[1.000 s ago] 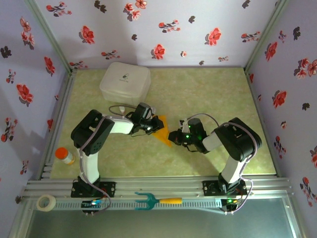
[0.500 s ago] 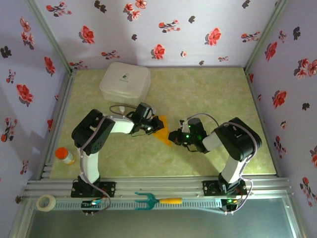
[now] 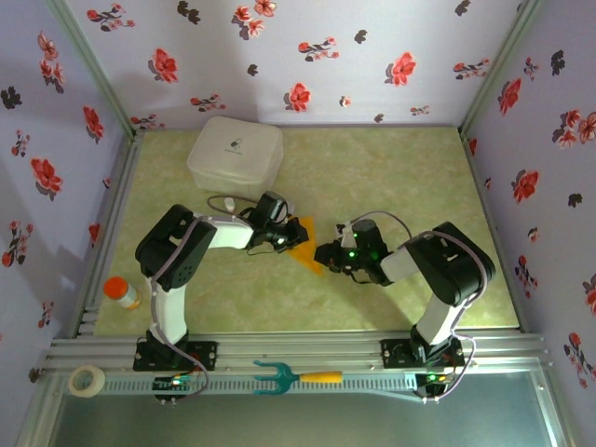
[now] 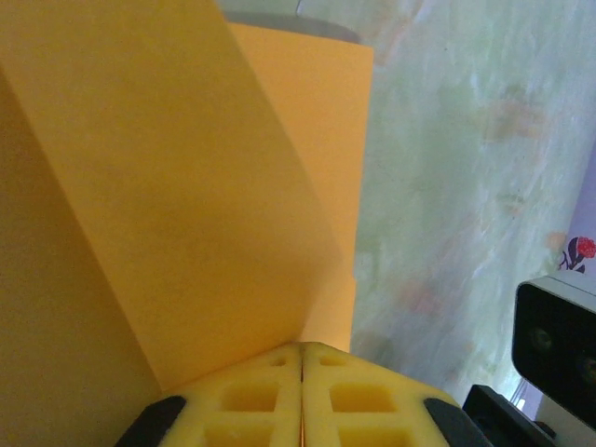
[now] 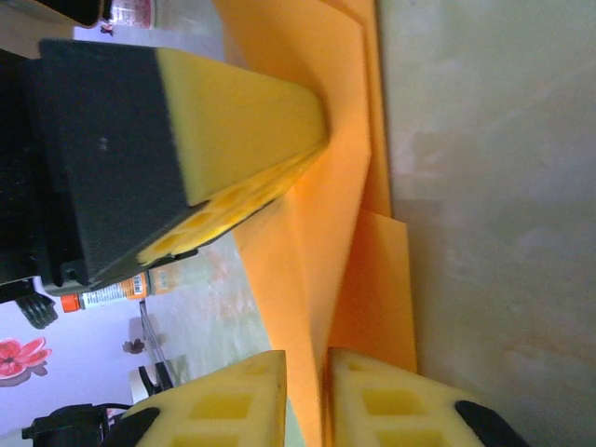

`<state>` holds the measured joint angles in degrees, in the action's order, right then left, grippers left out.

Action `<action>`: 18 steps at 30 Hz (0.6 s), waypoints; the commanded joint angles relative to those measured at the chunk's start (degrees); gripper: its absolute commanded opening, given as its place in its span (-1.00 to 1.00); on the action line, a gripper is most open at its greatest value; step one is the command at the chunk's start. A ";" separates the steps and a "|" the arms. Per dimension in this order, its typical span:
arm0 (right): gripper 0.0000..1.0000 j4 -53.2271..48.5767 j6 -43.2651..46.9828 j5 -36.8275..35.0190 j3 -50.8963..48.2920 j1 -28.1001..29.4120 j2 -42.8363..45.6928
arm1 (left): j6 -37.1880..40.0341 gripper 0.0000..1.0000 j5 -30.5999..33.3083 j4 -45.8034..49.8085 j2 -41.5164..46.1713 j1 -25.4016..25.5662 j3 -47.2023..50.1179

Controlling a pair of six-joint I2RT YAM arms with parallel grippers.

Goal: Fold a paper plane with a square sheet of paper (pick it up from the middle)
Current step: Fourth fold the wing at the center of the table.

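At the table's (image 3: 419, 186) left edge, close to the near-left corner, stands a small orange-capped bottle (image 3: 121, 292), its label too small to read. A white lidded box (image 3: 236, 149) sits by the far edge, left of centre.

About the middle of the table, from above, the left gripper (image 3: 287, 235) covers the left part of the paper plane (image 3: 304, 247), and the right gripper (image 3: 322, 253) covers its right side. Only a small orange-yellow wedge shows between them, narrowing toward the near edge.

The left wrist camera sits so close that the paper runs off the top and left of its view. The left gripper's yellow pads (image 4: 251, 400) are cut by the bottom border. They are pressed together, with the sheet nipped in the seam.

In the right wrist view the right gripper's pads (image 5: 391, 405) are cropped the same way. A slim gap separates them and the paper's folded edge runs into it. Whether they bite the paper cannot be told.

Seen close, the plane is layered. One flap slants over another along a sharp straight crease, a ridge rises between the grippers, and a lower layer lies flat on the table with a stepped edge.
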<state>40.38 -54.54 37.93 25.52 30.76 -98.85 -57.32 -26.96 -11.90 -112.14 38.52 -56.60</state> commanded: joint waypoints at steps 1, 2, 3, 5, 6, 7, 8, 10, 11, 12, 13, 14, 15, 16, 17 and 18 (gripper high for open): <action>-0.53 -9.22 1.95 -3.32 0.66 0.35 0.71 | 1.86 -0.82 0.74 4.43 -2.08 0.24 0.09; -0.51 -10.81 2.61 -3.56 0.95 0.43 1.04 | 1.85 -0.82 0.76 4.43 -2.12 0.25 0.08; -0.49 -12.11 3.22 -3.52 1.26 0.60 1.21 | 1.84 -0.82 0.73 4.43 -2.15 0.35 0.08; -0.49 -13.89 3.96 -2.88 1.98 0.92 1.32 | 1.81 -0.82 0.65 4.47 -2.26 0.34 -0.01; -0.49 -14.68 4.24 -2.86 2.20 0.96 1.51 | 1.86 -0.82 0.64 4.43 -2.29 0.33 -0.09; -0.50 -15.75 4.42 -3.27 2.26 0.96 1.83 | 1.90 -0.82 0.63 4.43 -2.30 0.33 -0.10; -0.52 -16.96 4.85 -3.83 2.35 0.99 2.21 | 1.81 -0.82 0.51 4.43 -2.26 0.32 -0.09; -0.57 -19.19 5.61 -4.65 2.60 0.99 2.87 | 1.83 -0.82 0.61 4.43 -2.30 0.35 -0.10; -0.60 -20.27 6.14 -4.79 2.82 1.04 3.25 | 1.84 -0.82 0.66 4.43 -2.35 0.34 -0.09; -0.64 -21.25 6.53 -4.87 2.95 1.05 3.53 | 1.85 -0.82 0.68 4.43 -2.38 0.32 -0.09; -0.65 -21.92 6.85 -5.06 3.04 1.05 3.68 | 1.86 -0.82 0.66 4.43 -2.39 0.32 -0.09; -0.66 -22.55 7.12 -5.06 3.13 1.05 3.99 | 1.86 -0.82 0.68 4.43 -2.46 0.38 -0.11; -0.66 -22.91 7.23 -4.99 3.05 1.05 4.23 | 1.81 -0.82 0.65 4.34 -2.52 0.33 -0.05; -0.66 -23.16 7.33 -4.91 3.05 1.05 4.36 | 1.79 -0.82 0.65 4.34 -2.48 0.32 0.00; -0.66 -23.40 7.43 -4.64 3.14 1.05 4.41 | 1.86 -0.83 0.61 4.26 -2.54 0.32 -0.02; -0.68 -23.38 7.43 -4.34 3.10 1.05 4.47 | 1.86 -0.83 0.68 4.19 -2.57 0.33 0.00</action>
<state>24.47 -49.04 34.85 28.99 31.57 -94.74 -56.90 -27.07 -11.81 -112.18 38.52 -56.64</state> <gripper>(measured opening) 0.162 0.089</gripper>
